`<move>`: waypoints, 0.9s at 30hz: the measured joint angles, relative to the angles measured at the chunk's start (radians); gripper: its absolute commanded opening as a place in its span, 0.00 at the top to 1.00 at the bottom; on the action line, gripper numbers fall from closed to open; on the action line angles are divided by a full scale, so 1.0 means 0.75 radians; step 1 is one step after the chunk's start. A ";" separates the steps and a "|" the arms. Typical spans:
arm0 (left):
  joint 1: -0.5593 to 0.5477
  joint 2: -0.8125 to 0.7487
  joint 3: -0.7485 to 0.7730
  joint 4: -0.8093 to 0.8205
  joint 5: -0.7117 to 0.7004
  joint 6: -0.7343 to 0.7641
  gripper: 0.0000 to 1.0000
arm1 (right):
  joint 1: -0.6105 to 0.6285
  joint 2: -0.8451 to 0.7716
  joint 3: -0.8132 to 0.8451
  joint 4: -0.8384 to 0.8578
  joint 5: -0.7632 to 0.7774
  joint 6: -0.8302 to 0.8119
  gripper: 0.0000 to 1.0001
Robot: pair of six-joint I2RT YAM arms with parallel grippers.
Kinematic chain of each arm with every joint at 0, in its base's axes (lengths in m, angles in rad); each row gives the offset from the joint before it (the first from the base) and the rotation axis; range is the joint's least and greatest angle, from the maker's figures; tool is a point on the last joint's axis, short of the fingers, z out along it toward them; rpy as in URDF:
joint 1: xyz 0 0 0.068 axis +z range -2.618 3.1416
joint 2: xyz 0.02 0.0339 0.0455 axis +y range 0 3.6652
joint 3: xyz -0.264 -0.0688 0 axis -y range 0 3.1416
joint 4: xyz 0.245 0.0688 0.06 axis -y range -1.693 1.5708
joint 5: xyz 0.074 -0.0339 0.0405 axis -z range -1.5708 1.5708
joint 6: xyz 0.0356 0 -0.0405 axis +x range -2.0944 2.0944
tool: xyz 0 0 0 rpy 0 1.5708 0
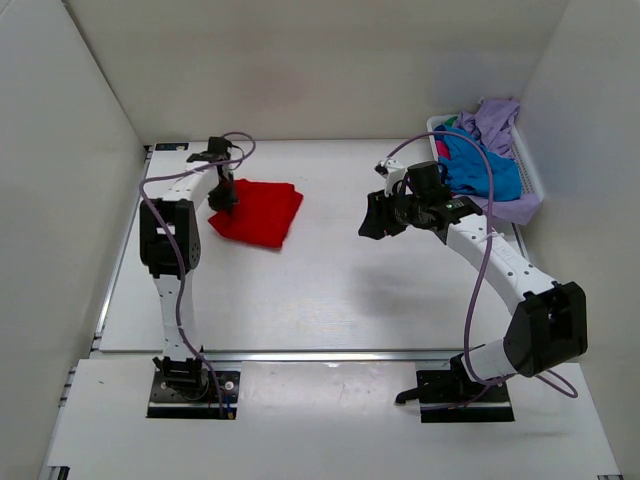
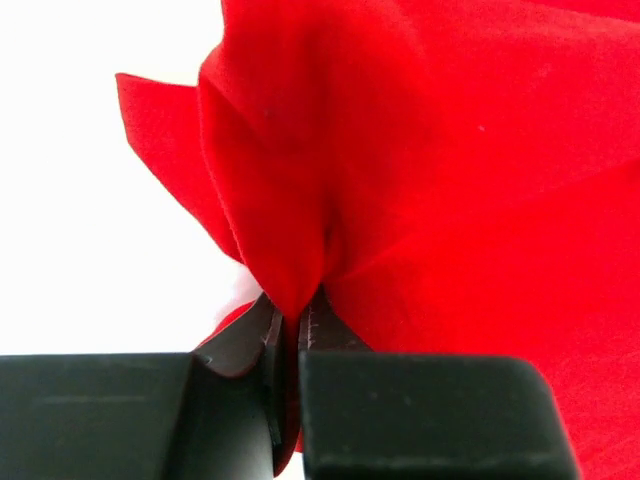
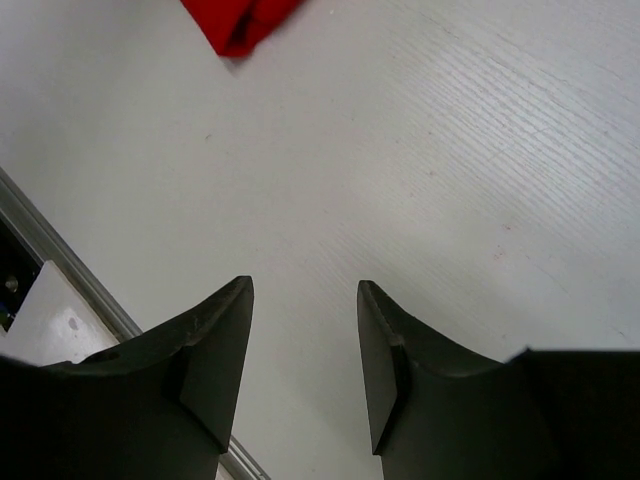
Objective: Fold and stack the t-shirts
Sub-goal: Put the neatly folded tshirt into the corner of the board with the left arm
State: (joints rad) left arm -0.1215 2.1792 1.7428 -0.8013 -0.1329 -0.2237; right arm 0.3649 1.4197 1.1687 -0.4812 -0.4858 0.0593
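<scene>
Just one red t-shirt (image 1: 262, 212) lies out; other shirts (image 1: 490, 172) crowd one basket (image 1: 433, 124).

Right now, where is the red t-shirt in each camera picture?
Top view: red t-shirt left of centre, the left hand at its left edge.
Left wrist: red t-shirt fills most of the picture, pinched at the bottom.
Right wrist: red t-shirt, a scrap at the top edge.
Shared landmark: the white table.

Left pincer (image 1: 222, 200) on red t-shirt (image 1: 262, 213), right pincer (image 1: 372, 222) aloft over table (image 1: 330, 290), near basket (image 1: 534, 180).
</scene>
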 measured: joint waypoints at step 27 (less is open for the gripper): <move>0.422 0.770 1.272 -0.294 -0.217 0.066 0.98 | 0.023 -0.004 0.117 -0.014 -0.066 0.086 0.58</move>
State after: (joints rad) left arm 0.1951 2.7567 2.6968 -1.0218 -0.2958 -0.1745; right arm 0.3820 1.4166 1.2564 -0.4919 -0.5354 0.1238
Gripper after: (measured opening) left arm 0.158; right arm 0.426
